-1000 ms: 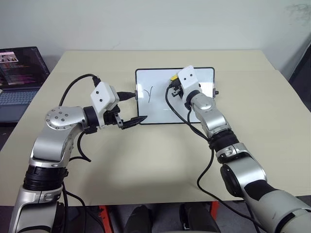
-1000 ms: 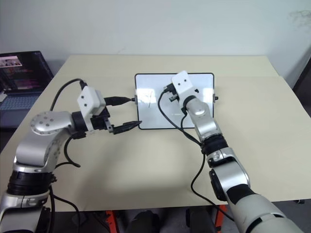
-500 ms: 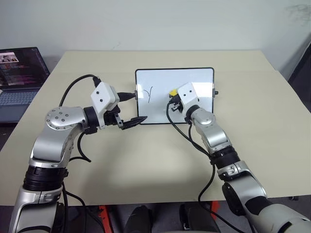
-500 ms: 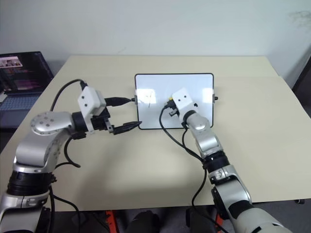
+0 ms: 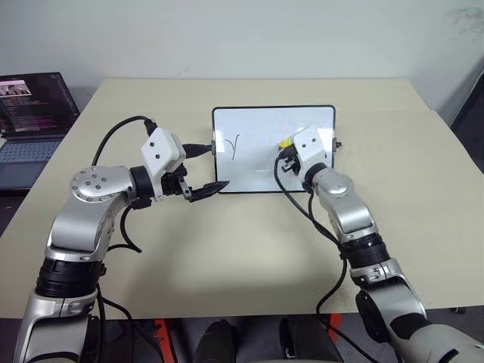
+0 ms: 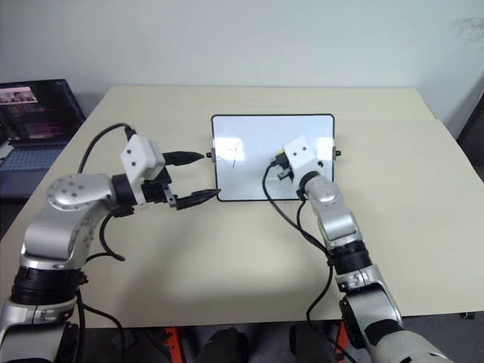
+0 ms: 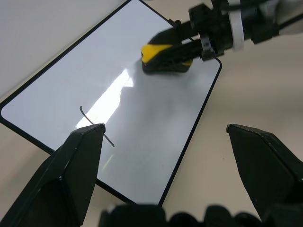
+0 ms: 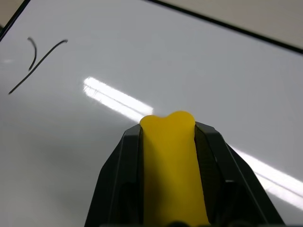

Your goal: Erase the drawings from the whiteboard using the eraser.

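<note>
Right gripper [image 7: 208,35]: we are clamping the eraser [image 7: 163,56] between both fingers, its yellow body squeezed in the jaws and its dark underside facing the board.
Eraser place: we are holding it over the right half of the whiteboard [image 5: 257,128], toward the board's right edge; whether it is touching the surface we cannot tell.
Left gripper [image 5: 203,168]: we are hovering with fingers spread wide and holding nothing, just off the whiteboard's left edge, near its near-left corner.
Whiteboard: it is lying flat on the table [image 5: 227,249], toward the far edge, about midway across.
Drawings: two thin black strokes are showing on the board's left part, well apart from the eraser.
Laptop [image 5: 34,113]: it is sitting open beyond the table's left edge.
</note>
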Available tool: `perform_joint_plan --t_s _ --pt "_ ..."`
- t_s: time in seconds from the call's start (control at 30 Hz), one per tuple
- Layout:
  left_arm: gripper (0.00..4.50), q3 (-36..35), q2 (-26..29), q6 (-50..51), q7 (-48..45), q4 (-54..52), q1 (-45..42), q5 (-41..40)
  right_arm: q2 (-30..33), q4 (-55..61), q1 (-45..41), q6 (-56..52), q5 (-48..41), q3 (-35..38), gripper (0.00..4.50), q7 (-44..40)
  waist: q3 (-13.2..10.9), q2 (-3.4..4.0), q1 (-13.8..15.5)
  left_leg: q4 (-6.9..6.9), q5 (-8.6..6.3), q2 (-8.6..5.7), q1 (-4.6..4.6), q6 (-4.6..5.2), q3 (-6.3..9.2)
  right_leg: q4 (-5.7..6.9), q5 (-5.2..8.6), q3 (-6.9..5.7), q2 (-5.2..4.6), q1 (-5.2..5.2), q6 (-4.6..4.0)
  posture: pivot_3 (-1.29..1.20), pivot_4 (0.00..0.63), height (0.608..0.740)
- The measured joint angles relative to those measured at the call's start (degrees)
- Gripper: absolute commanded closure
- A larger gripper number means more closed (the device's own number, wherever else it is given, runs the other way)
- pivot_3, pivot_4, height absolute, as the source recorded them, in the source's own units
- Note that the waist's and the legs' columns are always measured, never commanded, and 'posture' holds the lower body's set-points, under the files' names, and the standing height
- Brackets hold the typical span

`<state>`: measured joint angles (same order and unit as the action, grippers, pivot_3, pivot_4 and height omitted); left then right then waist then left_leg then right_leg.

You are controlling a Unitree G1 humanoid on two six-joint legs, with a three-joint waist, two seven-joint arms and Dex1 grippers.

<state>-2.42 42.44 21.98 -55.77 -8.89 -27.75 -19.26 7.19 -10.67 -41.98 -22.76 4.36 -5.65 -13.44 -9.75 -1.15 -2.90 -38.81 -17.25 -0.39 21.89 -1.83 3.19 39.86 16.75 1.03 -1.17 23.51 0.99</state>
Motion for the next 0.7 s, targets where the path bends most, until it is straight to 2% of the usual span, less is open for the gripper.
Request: perform_joint_plan --t_s 0.17,0.43,0.7 --pt "0.00 0.00 -0.01 -0.04 -0.03 0.01 0.00 0.01 -0.84 6.65 -0.93 -4.02 -1.14 0.82 3.33 0.57 0.00 0.00 0.00 0.03 0.00 0.00 0.00 0.00 -0.01 -0.02 0.00 0.01 0.00 0.00 0.00 0.00 0.150 0.740" --pt "0.00 -0.08 -0.01 -0.08 0.75 0.01 1.88 0.08 -1.26 6.73 -0.77 -4.79 -1.14 0.82 3.33 1.29 0.00 0.00 -0.09 0.03 0.00 0.01 -0.01 0.00 -0.01 -0.02 0.00 0.01 0.00 0.00 0.00 0.00 0.150 0.740" --pt "0.00 -1.52 0.06 -0.39 5.67 0.10 3.67 2.11 -0.99 4.90 -0.95 -4.43 -1.13 0.88 3.33 1.19 0.00 0.00 -0.03 0.02 0.00 0.00 -0.01 0.01 -0.01 -0.02 0.00 0.00 0.00 0.00 0.00 0.00 0.150 0.740"
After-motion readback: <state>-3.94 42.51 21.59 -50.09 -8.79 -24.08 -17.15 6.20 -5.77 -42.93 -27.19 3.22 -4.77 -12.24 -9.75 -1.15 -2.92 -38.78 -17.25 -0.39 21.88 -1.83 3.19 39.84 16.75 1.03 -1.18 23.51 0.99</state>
